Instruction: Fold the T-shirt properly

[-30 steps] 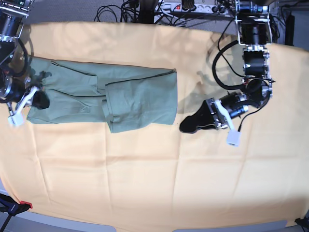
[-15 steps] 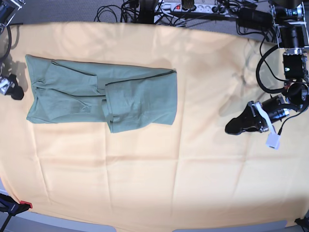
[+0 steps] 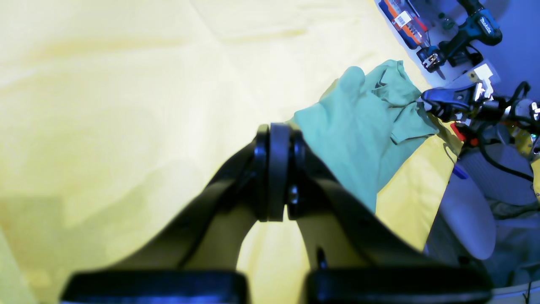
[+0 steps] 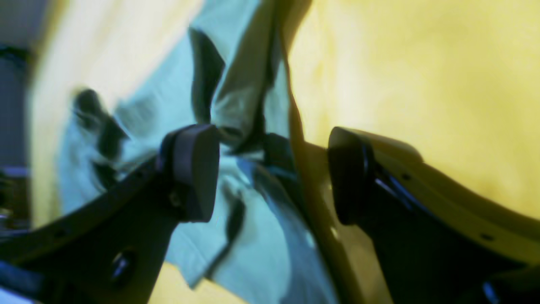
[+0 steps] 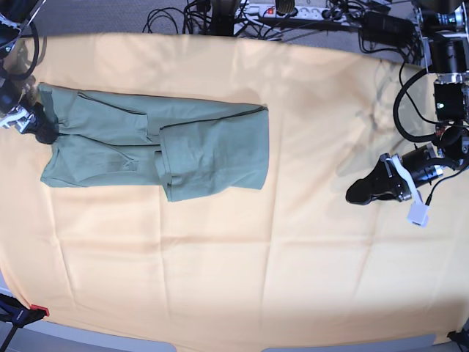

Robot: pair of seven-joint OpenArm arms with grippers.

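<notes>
The grey-green T-shirt (image 5: 205, 147) lies folded into a long strip on the upper left of the orange-yellow cloth (image 5: 234, 279). My right gripper (image 5: 41, 126) hangs at the strip's left end, near the middle of that end. In the blurred right wrist view the right gripper (image 4: 270, 175) is open, with the T-shirt (image 4: 147, 109) edge below the gap and nothing pinched. My left gripper (image 5: 360, 193) is far to the right of the shirt, well above bare cloth. The left gripper (image 3: 274, 143) is shut on nothing, and the T-shirt (image 3: 358, 126) lies beyond it.
Cables and a power strip (image 5: 286, 11) run behind the table's back edge. A red-tipped clamp (image 5: 29, 312) grips the front left corner. A drill (image 3: 476, 25) and other tools lie on the floor past the shirt's far end.
My right gripper opened and let go of the shirt's left end, swung off to the left, then came back to the middle of that end. The left arm drew away to the right.
</notes>
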